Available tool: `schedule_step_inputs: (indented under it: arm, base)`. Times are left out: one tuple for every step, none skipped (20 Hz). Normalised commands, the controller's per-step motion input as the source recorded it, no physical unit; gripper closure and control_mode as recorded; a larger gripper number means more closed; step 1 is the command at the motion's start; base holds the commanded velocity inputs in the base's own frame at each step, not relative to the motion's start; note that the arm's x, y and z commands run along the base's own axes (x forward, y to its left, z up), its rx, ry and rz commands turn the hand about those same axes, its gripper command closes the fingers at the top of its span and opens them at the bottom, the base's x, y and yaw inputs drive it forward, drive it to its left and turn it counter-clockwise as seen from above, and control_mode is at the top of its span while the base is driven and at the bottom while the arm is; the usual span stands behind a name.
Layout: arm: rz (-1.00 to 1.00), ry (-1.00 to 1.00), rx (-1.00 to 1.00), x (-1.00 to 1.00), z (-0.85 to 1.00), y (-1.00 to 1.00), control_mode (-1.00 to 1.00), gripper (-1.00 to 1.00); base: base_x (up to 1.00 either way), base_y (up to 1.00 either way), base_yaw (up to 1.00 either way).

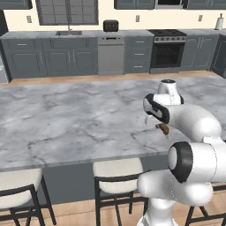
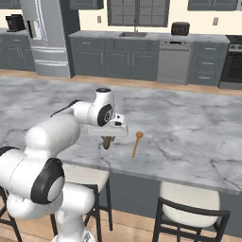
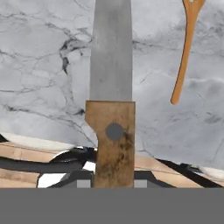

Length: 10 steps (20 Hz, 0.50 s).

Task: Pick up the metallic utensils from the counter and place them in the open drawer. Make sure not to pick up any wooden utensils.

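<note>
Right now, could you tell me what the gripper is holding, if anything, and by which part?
The gripper holds a knife by its brown wooden handle, with the grey metal blade pointing away over the counter.

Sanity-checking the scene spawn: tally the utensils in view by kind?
Wooden spoon, lying on the counter: 1
Knife with grey blade and brown wooden handle, in the gripper: 1
Total: 2

Arm bent low, gripper (image 2: 108,141) pointing down, clamped on something
</note>
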Motion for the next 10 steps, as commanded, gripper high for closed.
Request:
schedule_step_inputs:
  arm:
    - [0.13, -0.06, 0.00, -0.86, 0.73, -0.02, -1.00, 1.00]
    - [0.13, -0.03, 0.00, -0.92, 0.65, 0.00, -1.00, 1.00]
    - [0.16, -0.04, 0.00, -0.84, 0.62, 0.00, -1.00, 1.00]
    - [0.18, -0.04, 0.00, -0.73, 0.61, 0.00, -1.00, 1.00]
    - [0.19, -0.03, 0.00, -0.64, 0.62, 0.00, -1.00, 1.00]
    - [0.20, -0.04, 0.01, -0.58, 0.61, 0.00, -1.00, 1.00]
    - [0.21, -0.06, 0.00, -0.59, 0.60, 0.00, -1.00, 1.00]
    - [0.26, -0.11, 0.00, -0.72, 0.49, 0.00, -1.00, 1.00]
    - [0.29, -0.07, 0.00, -0.65, 0.39, 0.00, -1.00, 1.00]
    - [0.29, -0.02, 0.00, -0.54, 0.41, 0.00, -1.00, 1.00]
  base:
    - [0.00, 0.00, 0.00]
    - [0.00, 0.00, 0.00]
    - [0.00, 0.00, 0.00]
    - [0.00, 0.00, 0.00]
    - [0.00, 0.00, 0.00]
    - [0.00, 0.00, 0.00]
    - [0.00, 0.00, 0.00]
    - [0.00, 0.00, 0.00]
    - [0.00, 0.00, 0.00]
    - [0.00, 0.00, 0.00]
